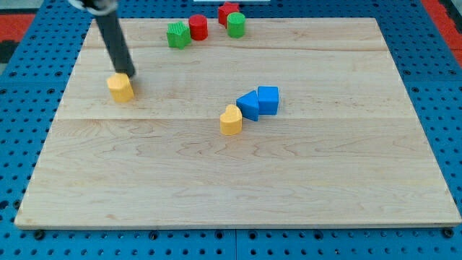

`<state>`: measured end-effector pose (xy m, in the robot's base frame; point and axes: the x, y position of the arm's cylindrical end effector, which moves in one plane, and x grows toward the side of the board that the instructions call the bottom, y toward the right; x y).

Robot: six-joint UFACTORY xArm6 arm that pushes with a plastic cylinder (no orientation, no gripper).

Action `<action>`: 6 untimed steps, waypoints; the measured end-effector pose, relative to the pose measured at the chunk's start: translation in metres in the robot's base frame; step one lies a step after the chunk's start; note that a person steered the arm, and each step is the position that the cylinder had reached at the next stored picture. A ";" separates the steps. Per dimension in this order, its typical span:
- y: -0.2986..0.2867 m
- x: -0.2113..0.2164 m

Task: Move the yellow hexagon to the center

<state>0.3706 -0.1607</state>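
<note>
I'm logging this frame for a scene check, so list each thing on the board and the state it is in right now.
my tip: at the yellow hexagon's top-right edge, seemingly touching.
yellow hexagon: far left of the board, not central.
yellow heart-like block: near centre, beside a blue block.
two blue blocks: touching each other.
green blocks: at the top edge, apart.
red blocks: between and behind them.

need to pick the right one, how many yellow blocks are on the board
2. The yellow hexagon sits at the view's left, with my tip touching its upper right edge. The other yellow block lies near the centre, beside the blue blocks. None appear hidden.
</note>
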 end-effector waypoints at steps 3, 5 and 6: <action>-0.074 0.052; 0.061 0.055; 0.023 0.032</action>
